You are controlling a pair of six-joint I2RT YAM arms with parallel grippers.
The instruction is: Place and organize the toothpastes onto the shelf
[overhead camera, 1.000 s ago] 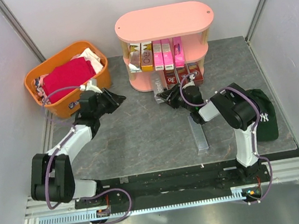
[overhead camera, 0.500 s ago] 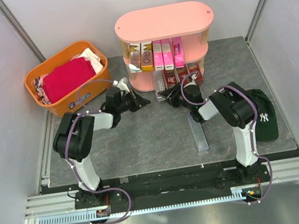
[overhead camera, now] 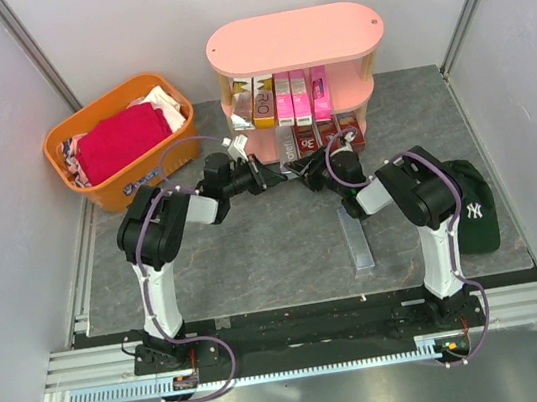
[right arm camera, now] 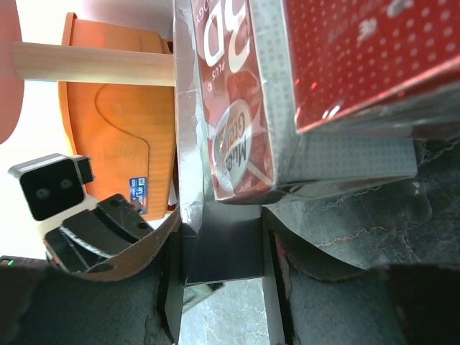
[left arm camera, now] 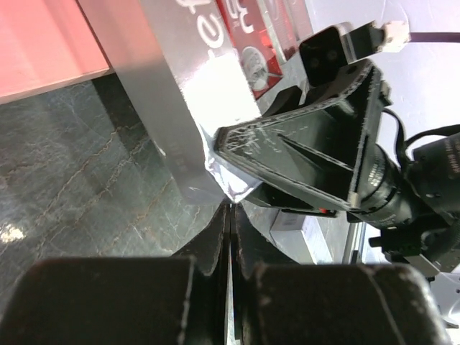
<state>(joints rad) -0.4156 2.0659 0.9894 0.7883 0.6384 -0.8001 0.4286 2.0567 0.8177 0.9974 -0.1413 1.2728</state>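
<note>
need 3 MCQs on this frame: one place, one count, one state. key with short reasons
1. Where is the dark green fabric cap?
A) inside a basket
B) draped over the left arm
C) at the far right of the grey stone-look table

2. How many bright pink cardboard cartons stand on the middle tier of the pink oval shelf with wooden posts?
A) three
B) one
C) six

3. What state is the left tool in?
A) wide open
B) shut, fingers together
C) clamped on a red cloth

Key:
1 C: the top view shows the cap lying at the table's right edge.
2 A: three pink ones stand side by side, right of the yellow-gold carton.
3 B: the left wrist view shows its fingers pressed together with only a thin seam.
</note>
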